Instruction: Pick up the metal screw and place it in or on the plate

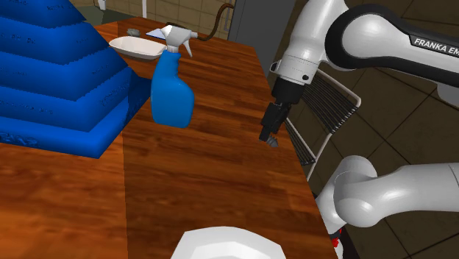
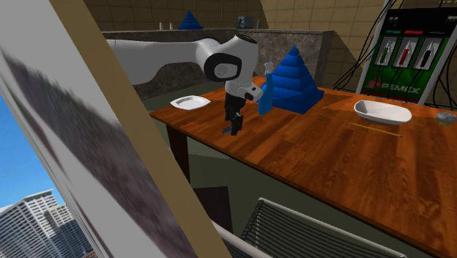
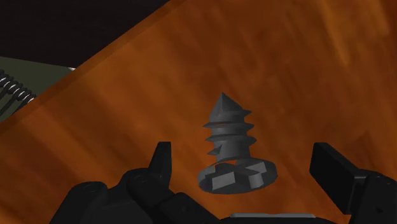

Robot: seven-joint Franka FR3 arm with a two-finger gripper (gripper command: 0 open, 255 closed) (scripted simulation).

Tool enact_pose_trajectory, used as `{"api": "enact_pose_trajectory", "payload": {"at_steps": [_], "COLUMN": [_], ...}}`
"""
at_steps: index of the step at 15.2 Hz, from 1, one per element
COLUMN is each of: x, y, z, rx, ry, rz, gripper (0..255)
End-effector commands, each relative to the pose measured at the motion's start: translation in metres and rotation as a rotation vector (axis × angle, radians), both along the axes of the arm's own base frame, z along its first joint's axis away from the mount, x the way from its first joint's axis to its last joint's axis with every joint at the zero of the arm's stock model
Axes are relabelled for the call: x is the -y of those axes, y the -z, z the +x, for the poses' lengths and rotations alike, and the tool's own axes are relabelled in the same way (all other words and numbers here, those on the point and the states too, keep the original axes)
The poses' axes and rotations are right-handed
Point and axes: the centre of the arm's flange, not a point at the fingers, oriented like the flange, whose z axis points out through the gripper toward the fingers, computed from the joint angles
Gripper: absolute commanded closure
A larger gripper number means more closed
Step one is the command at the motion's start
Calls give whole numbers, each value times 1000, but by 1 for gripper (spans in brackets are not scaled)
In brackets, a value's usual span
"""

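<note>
Wooden counter (image 1: 206, 176), near its edge: screw (image 3: 229, 137) sits between the spread fingers of my tool (image 3: 246, 154), untouched. Grasp pending. Next: close squarely, lift, carry to white plate (image 1: 228, 246).

We see our white arm (image 1: 368, 33) bent at the elbow, the forearm coming across high and the wrist turned down, so the black gripper (image 1: 269, 135) points almost straight down. Its two fingers (image 3: 163, 164) stand well apart.
</note>
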Motion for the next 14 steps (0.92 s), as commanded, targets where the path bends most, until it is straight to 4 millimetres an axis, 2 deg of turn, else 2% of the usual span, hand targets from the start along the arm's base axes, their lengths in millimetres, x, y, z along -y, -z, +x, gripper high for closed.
{"api": "enact_pose_trajectory", "payload": {"at_steps": [1,2,11,14], "x": [0,0,0,0], "y": [0,0,0,-16], "z": [0,0,0,0], "rx": [0,0,0,0], "ry": [0,0,0,0], "rz": [0,0,0,0], "gripper": [0,255,255,255]}}
